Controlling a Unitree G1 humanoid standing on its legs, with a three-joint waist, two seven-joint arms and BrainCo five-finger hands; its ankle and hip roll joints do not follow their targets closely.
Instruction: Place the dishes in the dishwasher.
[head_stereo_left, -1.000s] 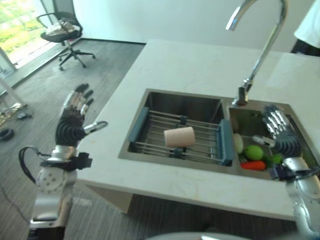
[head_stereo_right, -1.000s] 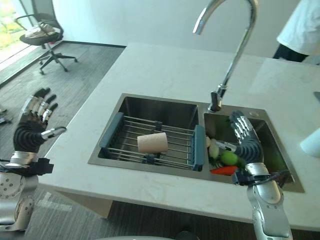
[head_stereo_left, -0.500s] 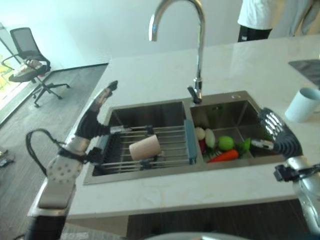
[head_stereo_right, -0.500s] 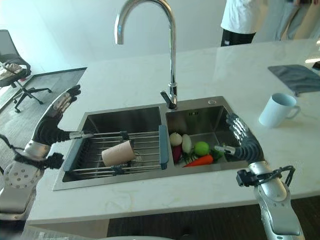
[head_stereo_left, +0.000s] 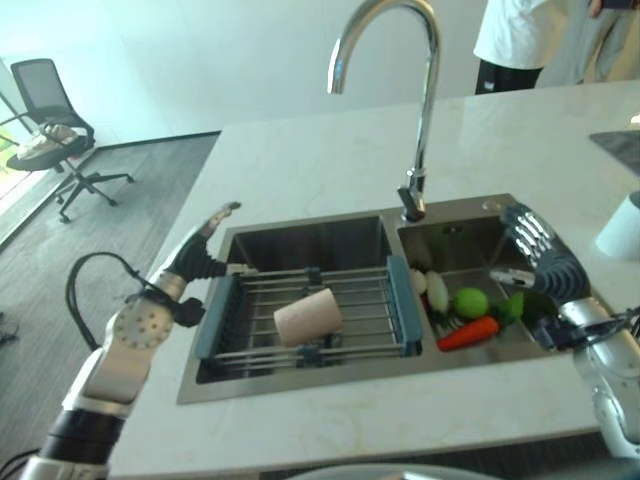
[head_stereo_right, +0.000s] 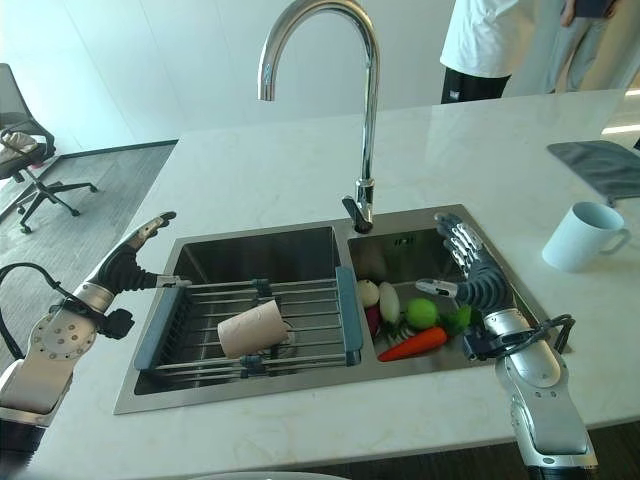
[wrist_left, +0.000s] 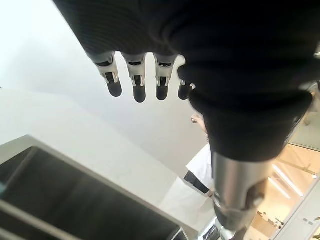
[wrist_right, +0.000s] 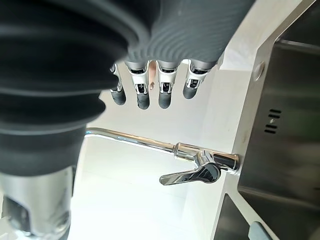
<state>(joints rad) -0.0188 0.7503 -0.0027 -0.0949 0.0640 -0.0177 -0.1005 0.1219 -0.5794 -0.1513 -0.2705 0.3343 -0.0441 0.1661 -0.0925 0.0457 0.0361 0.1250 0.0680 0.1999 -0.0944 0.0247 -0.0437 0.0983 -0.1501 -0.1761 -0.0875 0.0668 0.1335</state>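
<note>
In the left eye view, the beige cup (head_stereo_left: 308, 316) lies on its side on the wire rack (head_stereo_left: 310, 310) in the left sink basin (head_stereo_left: 300, 235), long axis running roughly left to right, mouth toward the right. The left hand (head_stereo_left: 192, 258) hovers at the basin's left rim with fingers straight, holding nothing, the cup to its right and lower.

In the right eye view, the right hand (head_stereo_right: 470, 270) is spread over the vegetable basin (farther from the cup, I judge).

In each wrist view, the fingers (wrist_left: 135, 80) (wrist_right: 150, 87) hang loose and empty.

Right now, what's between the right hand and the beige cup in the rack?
In the right eye view: green fruit, orange carrot, then the rack's blue end, between right hand and beige cup.
</note>
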